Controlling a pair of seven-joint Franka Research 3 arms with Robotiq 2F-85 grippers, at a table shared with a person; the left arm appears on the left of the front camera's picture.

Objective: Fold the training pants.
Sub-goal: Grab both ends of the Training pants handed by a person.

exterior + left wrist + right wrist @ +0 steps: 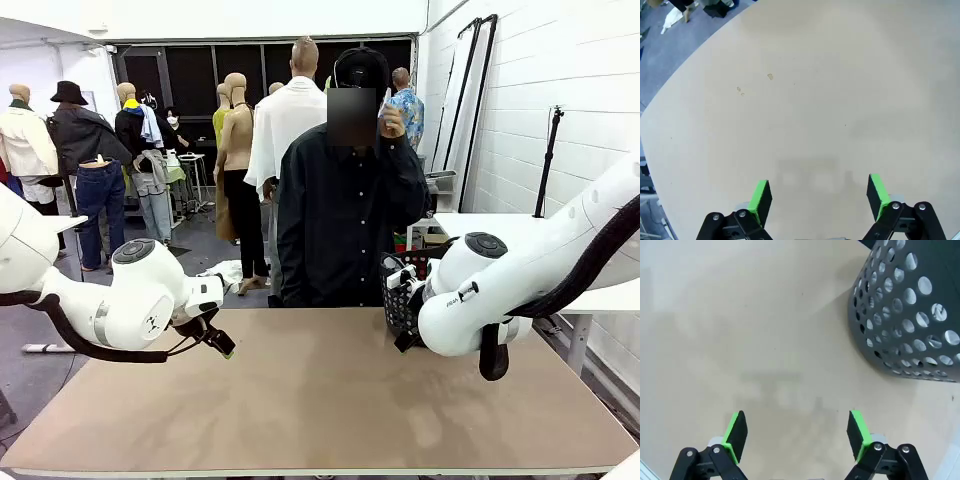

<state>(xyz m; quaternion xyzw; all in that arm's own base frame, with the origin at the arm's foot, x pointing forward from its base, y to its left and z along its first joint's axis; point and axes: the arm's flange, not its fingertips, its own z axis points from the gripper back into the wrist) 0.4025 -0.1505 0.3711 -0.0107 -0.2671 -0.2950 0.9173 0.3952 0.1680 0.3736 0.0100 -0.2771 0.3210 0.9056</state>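
Two tools wide open, empty: left tool [818, 181] far from black perforated plastic basket [910, 315], right tool [796, 416] just beside it. Grey training pants' place: cannot tell. Risk: right tool clipping basket on reach.

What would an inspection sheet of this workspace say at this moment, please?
Surface: tan table, bare across the middle, with a few small specks in the left wrist view.
Job's things: nothing seen.
Clutter: black mesh basket standing on the table near its far right edge, beside the right arm.
Grippers: left gripper open and holding nothing, above bare table; right gripper open and holding nothing, apart from the basket.
Cables: a black hose along the left arm and one along the right arm, both off the table top.
Surroundings: person in a dark shirt at the far edge, one hand raised; mannequins behind; white wall to the right.
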